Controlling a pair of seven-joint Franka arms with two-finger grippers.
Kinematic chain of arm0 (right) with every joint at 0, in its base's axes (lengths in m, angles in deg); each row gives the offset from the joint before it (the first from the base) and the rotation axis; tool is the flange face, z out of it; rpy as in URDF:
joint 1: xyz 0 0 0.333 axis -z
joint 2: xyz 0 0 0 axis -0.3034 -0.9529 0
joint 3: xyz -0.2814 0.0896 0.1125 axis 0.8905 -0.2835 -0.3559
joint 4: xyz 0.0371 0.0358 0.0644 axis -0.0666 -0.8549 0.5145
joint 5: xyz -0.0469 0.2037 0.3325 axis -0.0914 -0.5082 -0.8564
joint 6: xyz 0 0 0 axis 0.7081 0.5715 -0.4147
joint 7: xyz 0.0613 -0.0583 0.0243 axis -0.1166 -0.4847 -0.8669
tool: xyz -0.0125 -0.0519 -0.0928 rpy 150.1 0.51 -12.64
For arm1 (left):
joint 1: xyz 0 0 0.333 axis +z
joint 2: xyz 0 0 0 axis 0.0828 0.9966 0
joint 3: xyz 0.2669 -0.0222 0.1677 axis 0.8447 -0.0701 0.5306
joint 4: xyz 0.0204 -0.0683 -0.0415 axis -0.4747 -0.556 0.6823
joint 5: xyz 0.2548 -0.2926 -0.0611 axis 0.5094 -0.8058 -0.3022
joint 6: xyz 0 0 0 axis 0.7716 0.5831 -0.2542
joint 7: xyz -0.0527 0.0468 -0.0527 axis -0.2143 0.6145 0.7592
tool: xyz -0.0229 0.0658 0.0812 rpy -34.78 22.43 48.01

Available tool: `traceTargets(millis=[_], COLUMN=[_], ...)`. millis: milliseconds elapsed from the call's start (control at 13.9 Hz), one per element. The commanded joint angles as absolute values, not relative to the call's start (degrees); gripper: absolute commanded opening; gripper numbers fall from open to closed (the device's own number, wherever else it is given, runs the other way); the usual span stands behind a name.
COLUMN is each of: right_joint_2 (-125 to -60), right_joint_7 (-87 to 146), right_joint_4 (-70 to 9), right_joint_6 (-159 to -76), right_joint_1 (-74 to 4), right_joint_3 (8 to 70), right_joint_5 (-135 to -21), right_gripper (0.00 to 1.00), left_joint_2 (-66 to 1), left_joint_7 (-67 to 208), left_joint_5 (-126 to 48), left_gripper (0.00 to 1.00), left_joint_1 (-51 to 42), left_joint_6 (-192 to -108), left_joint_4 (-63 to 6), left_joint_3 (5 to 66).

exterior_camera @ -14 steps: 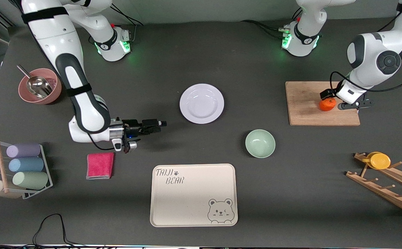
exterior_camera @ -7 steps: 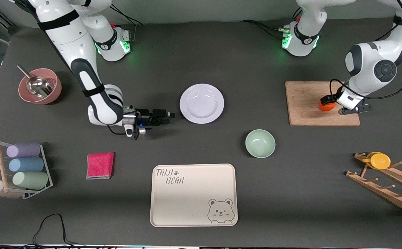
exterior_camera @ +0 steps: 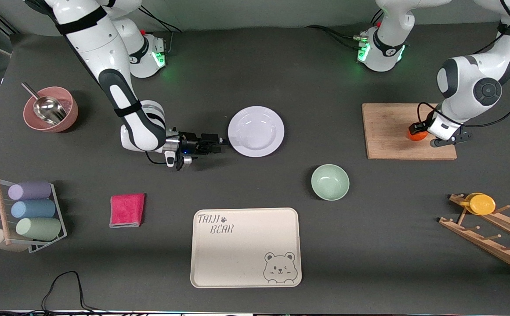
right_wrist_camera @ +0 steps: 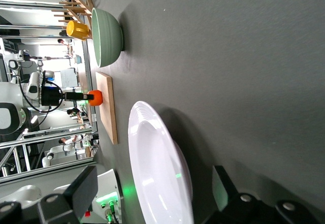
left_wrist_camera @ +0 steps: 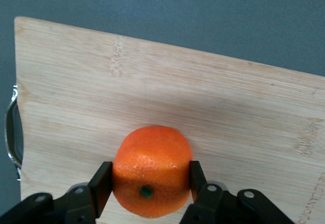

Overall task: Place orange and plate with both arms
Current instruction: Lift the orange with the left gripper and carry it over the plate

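Grasping is under way: on the cutting board [exterior_camera: 395, 131] the left hand [left_wrist_camera: 147, 183] clamps the orange [left_wrist_camera: 151, 170]; beside the plate [exterior_camera: 256, 131], the right hand [exterior_camera: 222, 141] gapes at its rim, closure presumably next.

The right claw [exterior_camera: 222, 141] has moved up to the plate's [exterior_camera: 256, 131] rim.

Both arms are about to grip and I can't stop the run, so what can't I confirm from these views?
- Front view: most of the orange is hidden under the left gripper; finger contact unreadable there.
- Left wrist view: the orange's underside is hidden from the camera above it, so contact with the cutting board can't be told.
- Right wrist view: the plate's near rim runs off the picture's edge between the right gripper's open fingers; contact unclear.
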State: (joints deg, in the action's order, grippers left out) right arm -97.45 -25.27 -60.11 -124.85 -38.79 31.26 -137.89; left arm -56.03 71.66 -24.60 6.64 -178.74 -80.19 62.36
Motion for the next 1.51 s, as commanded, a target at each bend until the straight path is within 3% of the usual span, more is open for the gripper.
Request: traceTargets(millis=[0,216,361,649,938,1226,1442], right_joint_2=[-95.52,-95.43,-95.43,-95.52,-95.43,-95.43,-95.43], right_joint_7=[-26.72,-26.72,-26.72,-26.81,-26.72,-26.72,-26.72], right_joint_4=[-61.73,-61.73,-61.73,-61.73,-61.64,-61.55,-61.55], right_joint_6=[-125.9,-125.81,-125.73,-125.81,-125.73,-125.46,-125.37], right_joint_1=[-39.11,-39.11,-39.11,-39.11,-39.02,-39.02,-39.02], right_joint_3=[30.68,30.68,30.68,30.68,30.77,30.85,30.85], right_joint_5=[-140.19,-140.19,-140.19,-140.19,-140.19,-140.19,-140.19], right_gripper=[1.0,1.0,1.0,1.0,1.0,1.0,1.0], left_joint_2=[-57.51,-61.54,-65.67,-69.91,-69.47,-69.91,-68.68], left_joint_7=[70.41,70.5,70.5,70.24,70.15,62.89,46.92], left_joint_5=[-24.62,-24.62,-24.53,-24.62,-28.03,-32.86,-36.56], left_gripper=[0.0,0.0,0.0,0.0,0.0,0.0,0.0], left_joint_1=[6.15,5.72,4.31,2.99,2.9,2.9,2.73], left_joint_6=[-178.71,-173.64,-162.17,-133.43,-111.6,-108.31,-113.2], left_joint_4=[-80.84,-79.01,-73.93,-55.23,-34.48,-31.18,-31.62], left_joint_3=[62.39,62.04,61.87,57.57,53.7,49.05,39.4])
